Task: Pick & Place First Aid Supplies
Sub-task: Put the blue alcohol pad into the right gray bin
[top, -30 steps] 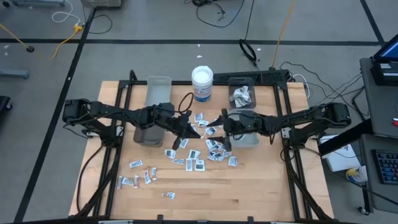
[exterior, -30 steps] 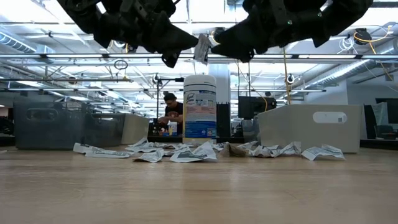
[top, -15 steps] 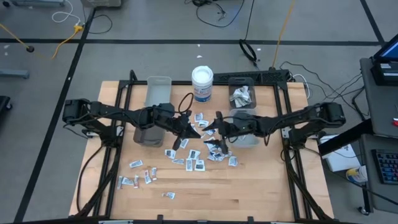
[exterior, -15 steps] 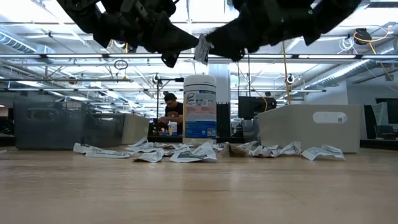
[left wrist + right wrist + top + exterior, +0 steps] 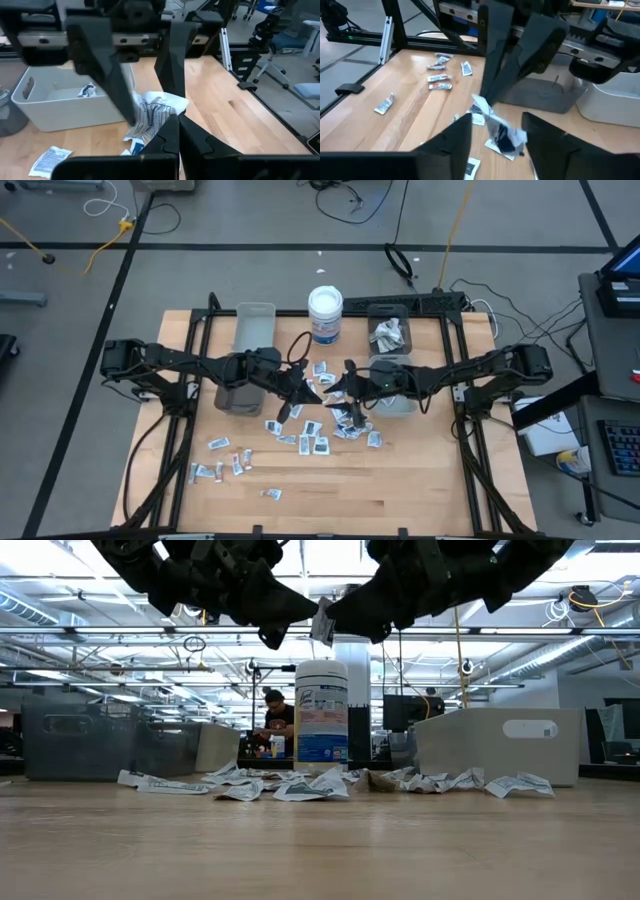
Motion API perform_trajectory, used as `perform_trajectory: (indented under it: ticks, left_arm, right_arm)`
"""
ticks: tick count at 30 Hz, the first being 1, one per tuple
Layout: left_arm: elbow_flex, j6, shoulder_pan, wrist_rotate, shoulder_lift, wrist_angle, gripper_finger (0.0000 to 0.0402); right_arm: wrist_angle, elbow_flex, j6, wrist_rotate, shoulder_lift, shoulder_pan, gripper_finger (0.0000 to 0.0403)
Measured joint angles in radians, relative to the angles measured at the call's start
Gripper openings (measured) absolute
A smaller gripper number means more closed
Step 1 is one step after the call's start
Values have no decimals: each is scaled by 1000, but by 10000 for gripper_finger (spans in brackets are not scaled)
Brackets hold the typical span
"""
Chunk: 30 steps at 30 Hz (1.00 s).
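Many small white first aid packets [image 5: 312,435] lie flat on the wooden table, with more near the left front [image 5: 225,462]. Both grippers hang well above the table's middle, facing each other. My left gripper [image 5: 177,122] is shut on one crumpled white packet with dark print [image 5: 152,112]. My right gripper [image 5: 497,122] is open, and its two fingers stand on either side of that same packet [image 5: 499,127]. In the low view the packet [image 5: 322,620] shows between the two dark hands. My left gripper pinches the packet's near edge [image 5: 167,119] between its two fingers. The fingers come almost level from the table's left, tipped slightly down. The packet sticks out ahead of them, crumpled and lifted clear of the table. My right gripper: whether its fingers [image 5: 117,85] touch the packet I cannot tell.
A white round tub [image 5: 325,315] stands at the far middle. A grey bin [image 5: 248,340] sits at the far left. A dark grey bin [image 5: 388,332] holding crumpled white wrappers is at the far right, and a white bin [image 5: 500,745] lies under my right arm.
My right gripper has moved toward the table's left, up to the packet held by my left gripper. Its fingers now flank the packet. My left gripper and the packet have stayed where they were.
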Motion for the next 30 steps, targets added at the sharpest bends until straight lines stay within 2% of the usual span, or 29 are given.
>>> perform_trajectory:
  ticks: [8,10,15,20,24,30]
  left_arm:
    - [0,1,0,0,0,0,0]
    - [0,2,0,0,0,0,0]
    - [0,-19,0,-1,0,1,13]
    - [0,-86,12,-47,0,-10,65]
    - [0,-94,20,-63,0,-13,111]
    - [0,-96,21,-63,0,-13,151]
  right_arm:
    - [-11,0,2,-2,1,0,31]
    - [-13,0,-4,-3,1,1,10]
    - [-19,0,-1,-3,0,0,4]
    - [-182,0,4,2,-69,-24,3]
    - [-371,3,15,6,-144,-70,2]
    - [-836,127,-4,5,-166,-146,1]
